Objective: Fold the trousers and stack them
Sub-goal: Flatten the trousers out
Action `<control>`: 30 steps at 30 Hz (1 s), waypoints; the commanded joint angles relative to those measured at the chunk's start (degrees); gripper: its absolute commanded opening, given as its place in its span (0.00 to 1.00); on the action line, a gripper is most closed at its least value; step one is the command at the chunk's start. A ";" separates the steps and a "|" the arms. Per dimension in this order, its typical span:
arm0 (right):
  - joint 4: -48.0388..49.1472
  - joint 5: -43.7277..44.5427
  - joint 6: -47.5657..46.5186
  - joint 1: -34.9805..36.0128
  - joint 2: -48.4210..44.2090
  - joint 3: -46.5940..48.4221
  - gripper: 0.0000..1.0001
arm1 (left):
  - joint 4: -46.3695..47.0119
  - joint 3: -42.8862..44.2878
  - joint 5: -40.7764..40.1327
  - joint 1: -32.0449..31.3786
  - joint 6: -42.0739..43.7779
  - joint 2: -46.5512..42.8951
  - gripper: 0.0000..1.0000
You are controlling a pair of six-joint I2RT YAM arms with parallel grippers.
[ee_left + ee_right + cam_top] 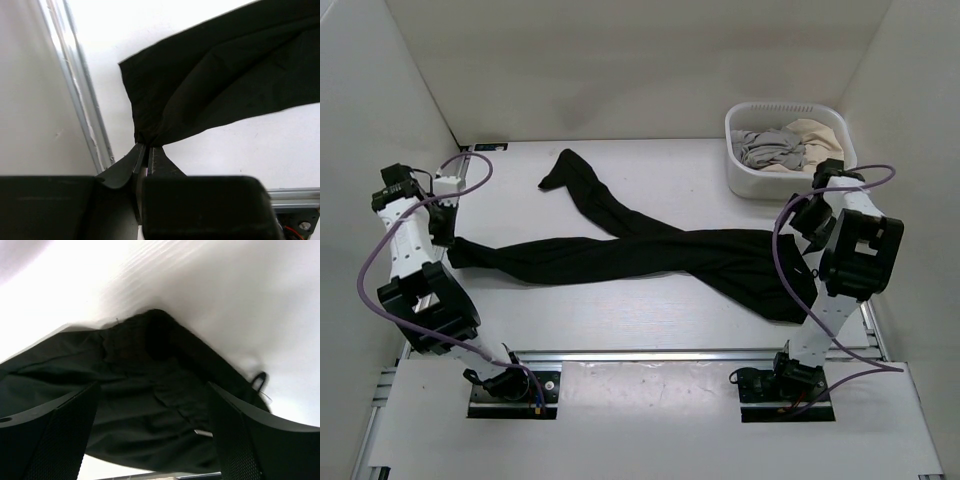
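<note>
The black trousers [650,255] lie spread on the white table with their two long legs crossed. One leg end lies at the far middle-left, the other reaches the left edge. My left gripper [447,235] is shut on that left leg's hem; in the left wrist view the fabric [210,85] bunches into the closed fingertips of the gripper [146,146]. The waist [155,385] lies at the right, under my right gripper [155,435], which is open and hovers just over it without holding anything. In the top view the right gripper [807,228] sits above the waist end.
A white basket [740,172] at the back right holds a grey garment [770,148] and a beige garment [818,135]. White walls enclose the table on the left, back and right. A metal rail [80,100] runs along the table's left edge.
</note>
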 commanded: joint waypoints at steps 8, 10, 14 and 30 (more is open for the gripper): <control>6.02 2.73 3.01 1.59 5.78 -1.76 0.37 | -0.21 15.59 4.12 0.35 -4.16 -0.89 0.14; 6.02 3.45 4.41 1.59 6.49 -1.76 0.04 | -0.82 22.08 6.05 0.35 -4.69 -0.89 0.14; 6.55 8.79 5.74 0.97 1.58 -2.90 0.00 | -0.12 36.93 10.88 0.35 -5.30 2.09 0.14; 4.98 19.44 13.73 -9.21 -13.20 -6.94 0.00 | 33.26 60.15 12.66 -23.64 -11.54 30.91 0.14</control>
